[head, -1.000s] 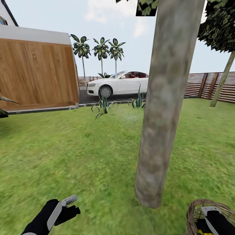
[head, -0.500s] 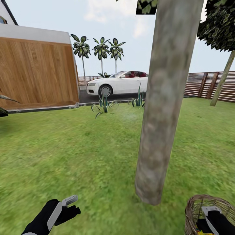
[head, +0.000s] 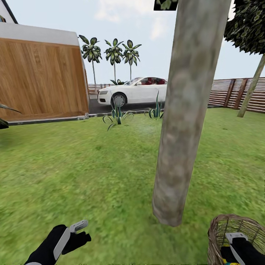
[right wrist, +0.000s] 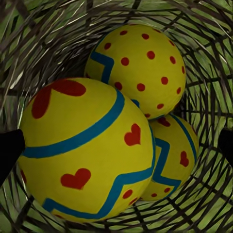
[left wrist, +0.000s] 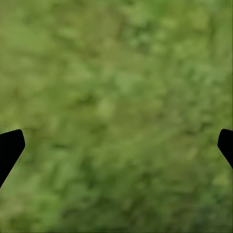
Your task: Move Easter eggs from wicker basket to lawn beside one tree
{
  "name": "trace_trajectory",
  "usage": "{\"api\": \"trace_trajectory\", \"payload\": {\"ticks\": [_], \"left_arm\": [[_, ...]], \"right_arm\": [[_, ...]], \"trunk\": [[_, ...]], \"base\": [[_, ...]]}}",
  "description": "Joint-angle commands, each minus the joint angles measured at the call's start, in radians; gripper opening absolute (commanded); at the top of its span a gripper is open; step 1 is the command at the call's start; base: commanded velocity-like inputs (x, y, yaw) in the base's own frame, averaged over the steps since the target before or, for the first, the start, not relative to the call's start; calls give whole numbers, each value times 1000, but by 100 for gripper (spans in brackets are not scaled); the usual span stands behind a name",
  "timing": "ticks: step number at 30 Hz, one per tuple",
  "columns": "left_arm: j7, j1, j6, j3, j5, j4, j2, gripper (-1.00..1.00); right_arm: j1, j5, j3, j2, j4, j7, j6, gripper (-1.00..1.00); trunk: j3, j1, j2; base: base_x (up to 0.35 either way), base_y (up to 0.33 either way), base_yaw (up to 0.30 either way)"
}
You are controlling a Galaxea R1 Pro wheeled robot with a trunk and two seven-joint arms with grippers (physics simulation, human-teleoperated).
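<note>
The wicker basket (head: 218, 231) stands on the lawn (head: 92, 173) just right of the foot of the thick mottled tree (head: 184, 121). My right gripper (head: 235, 239) reaches down into it. In the right wrist view, three yellow Easter eggs lie packed together in the basket (right wrist: 43, 43). The nearest has red hearts and a teal band (right wrist: 82, 155), one has red dots (right wrist: 141, 68), and one carries a zigzag (right wrist: 170, 160). The right gripper (right wrist: 116, 148) is open, its dark fingertips (right wrist: 9, 150) wide on either side of the nearest egg. My left gripper (head: 75, 231) hovers open over bare grass (left wrist: 116, 97).
A wooden garage door (head: 40, 81) stands at far left, with a white car (head: 134, 92) on the driveway beyond. Spiky plants (head: 117, 116) grow at the lawn's far edge. A slatted fence (head: 235, 94) and a thin leaning trunk (head: 252, 88) are at the right.
The whole head view has shifted up slightly, so the camera moved. More of the basket shows, and my right gripper sits lower against its rim. The left arm looks the same.
</note>
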Motion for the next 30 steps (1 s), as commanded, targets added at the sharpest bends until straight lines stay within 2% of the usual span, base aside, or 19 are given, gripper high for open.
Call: {"api": "trace_trajectory", "payload": {"ticks": [1, 19, 22, 30], "left_arm": [[5, 0, 5, 2, 9, -1, -1, 100], [5, 0, 5, 2, 9, -1, -2, 100], [5, 0, 5, 3, 9, -1, -2, 100], [5, 0, 5, 3, 9, -1, -2, 100]], "right_arm": [[0, -2, 0, 0, -2, 0, 5, 100], [0, -1, 4, 8, -2, 0, 7, 100], [0, 7, 4, 32, -2, 0, 8, 100], [0, 9, 6, 39, -2, 0, 10, 100]], "trunk": [[-5, 0, -1], [-75, 8, -5], [-86, 10, -6], [-117, 13, -8]], "base": [[0, 0, 0], [0, 0, 0], [0, 0, 0], [0, 0, 0]]}}
